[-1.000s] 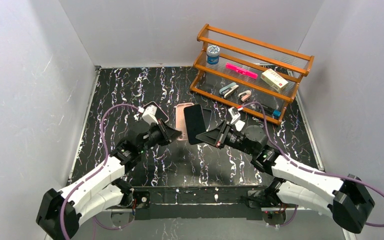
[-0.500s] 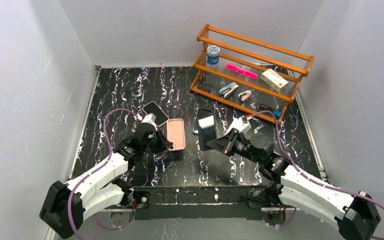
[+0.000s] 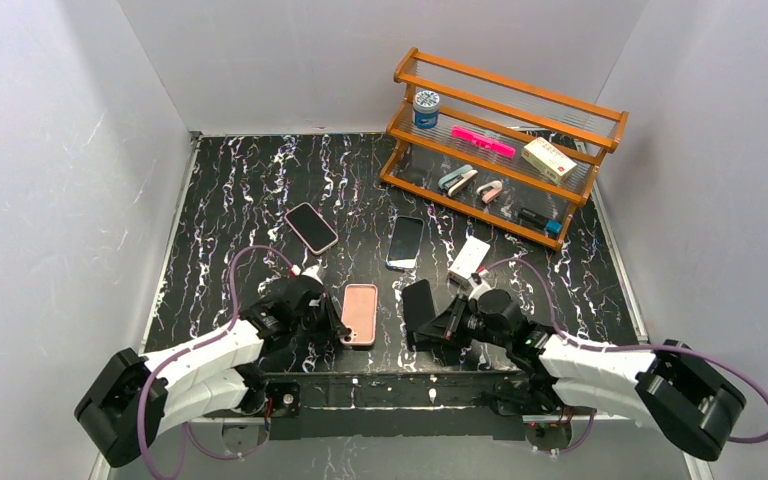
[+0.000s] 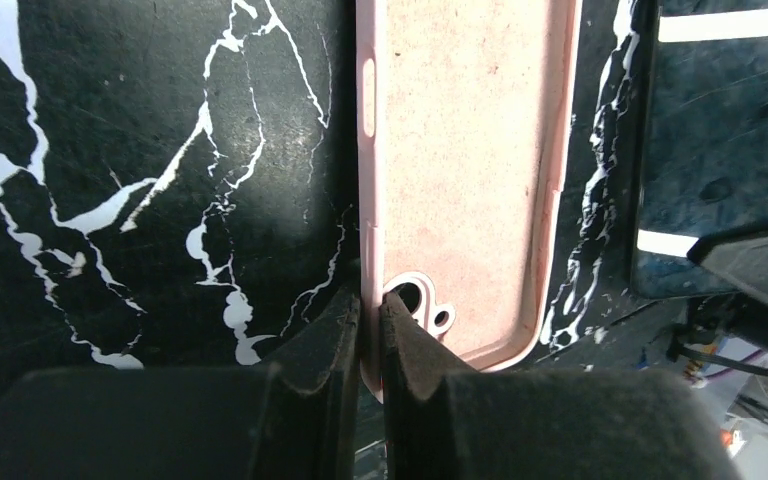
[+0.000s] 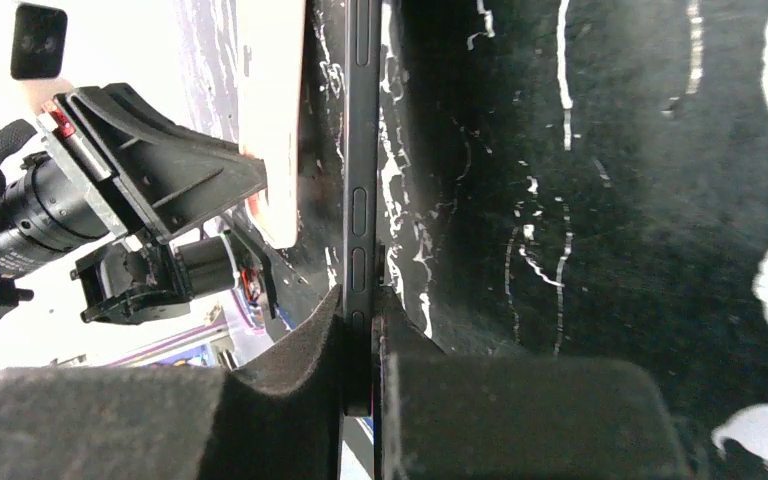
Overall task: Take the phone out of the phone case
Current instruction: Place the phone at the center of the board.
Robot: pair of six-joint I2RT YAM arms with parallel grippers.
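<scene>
**Status of task.** Separation is judged complete: the phone [image 3: 418, 305] is seen bare and wholly outside the phone case [image 3: 360, 313], with a gap of desk [image 3: 260, 180] between the two. Neither has been released. What is left, by judgement, is for both to be set down and let go.

**Phone.** Dark and uncased. It is held tilted up on edge near the front of the desk, just right of the phone case. Whether its lower edge rests on the desk cannot be told.

**Phone case.** Pink and empty. Its inner face and camera cut-out are shown open to the left wrist view. It is held low and roughly flat at the near edge of the desk. Contact with the desk cannot be confirmed.

**Left end effector** [image 4: 370, 308]. It is closed almost fully. The thin side wall of the phone case is pinched between its fingers, beside the camera cut-out.

**Right end effector** [image 5: 361, 300]. It is closed to a narrow gap. The slim body of the phone is clamped there across its thickness, near the side buttons.

**Also present.** A wooden shelf [image 3: 505, 140] stands at the far right, and a white box [image 3: 468, 260] lies before it.
</scene>
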